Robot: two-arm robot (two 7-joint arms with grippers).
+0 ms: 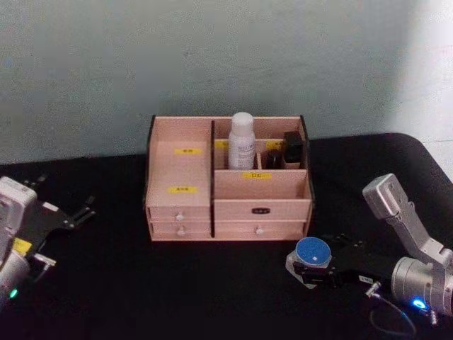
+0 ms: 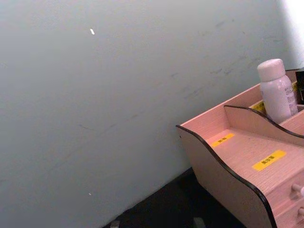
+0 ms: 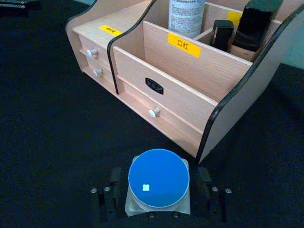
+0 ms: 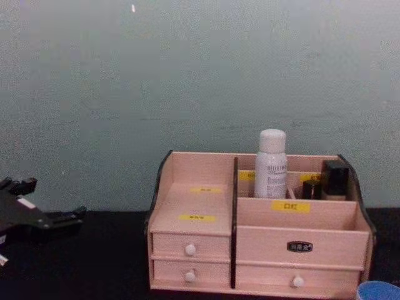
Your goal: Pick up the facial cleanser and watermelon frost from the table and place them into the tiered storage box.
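The facial cleanser (image 1: 241,142), a tall white bottle, stands upright in a rear compartment of the pink tiered storage box (image 1: 262,185); it also shows in the chest view (image 4: 271,165) and the left wrist view (image 2: 278,92). The watermelon frost (image 1: 312,251), a squat clear jar with a blue lid, sits in front of the box's right front corner. My right gripper (image 1: 311,263) is open around it, one finger (image 3: 204,178) on each side of the jar (image 3: 158,178). My left gripper (image 1: 88,207) rests open at the table's left, empty.
Small dark bottles (image 1: 291,150) stand in the box's rear right compartments beside the cleanser. The box's stepped left section and front right compartment (image 3: 156,57) hold nothing. The black tabletop (image 1: 177,283) runs wide in front, and a pale wall stands close behind.
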